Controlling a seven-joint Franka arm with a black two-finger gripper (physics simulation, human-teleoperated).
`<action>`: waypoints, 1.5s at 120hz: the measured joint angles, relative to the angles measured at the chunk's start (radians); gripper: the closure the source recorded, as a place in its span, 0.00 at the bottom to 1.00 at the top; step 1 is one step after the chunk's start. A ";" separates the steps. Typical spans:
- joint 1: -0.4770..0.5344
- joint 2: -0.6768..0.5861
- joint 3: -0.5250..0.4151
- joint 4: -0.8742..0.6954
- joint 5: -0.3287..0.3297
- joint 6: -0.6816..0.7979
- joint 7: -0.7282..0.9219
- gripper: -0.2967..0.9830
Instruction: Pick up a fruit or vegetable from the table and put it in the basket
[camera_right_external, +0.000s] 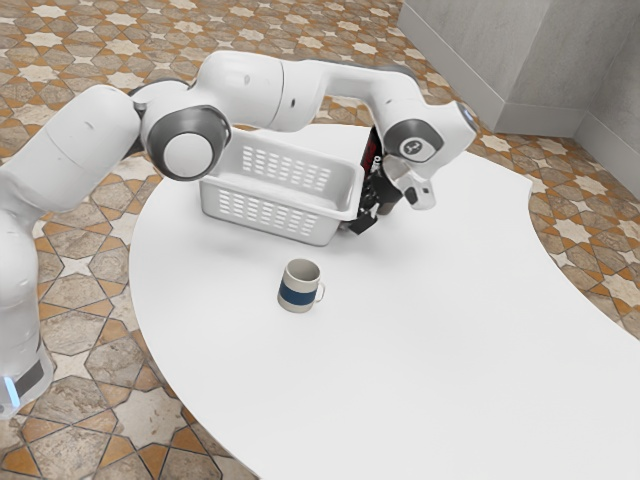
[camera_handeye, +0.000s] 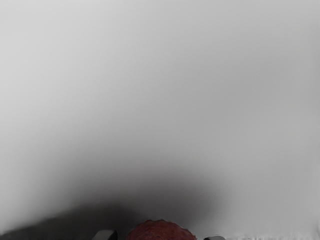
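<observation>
Gripper (camera_right_external: 362, 216): low, beside basket (camera_right_external: 268, 216); can't tell how far open or if holding anything.
Red object (camera_handeye: 161, 232): right at gripper, partly visible.
Mug (camera_right_external: 299, 290): on table (camera_right_external: 400, 350).

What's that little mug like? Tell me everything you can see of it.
The mug is off-white or pale grey, with a broad dark blue band around its lower half and a small looped handle facing the exterior view's right. It looks like glazed ceramic, with no visible damage. It stands upright on the white table, open at the top, apart from the basket. Only the table touches it; its inside bottom is hidden.
</observation>
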 joint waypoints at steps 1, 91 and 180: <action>-0.001 -0.001 0.000 0.000 0.000 -0.002 0.000 0.68; -0.101 -0.006 -0.057 0.101 -0.074 -0.034 -0.008 0.65; 0.068 -0.235 -0.026 0.077 -0.068 -0.231 -0.001 0.65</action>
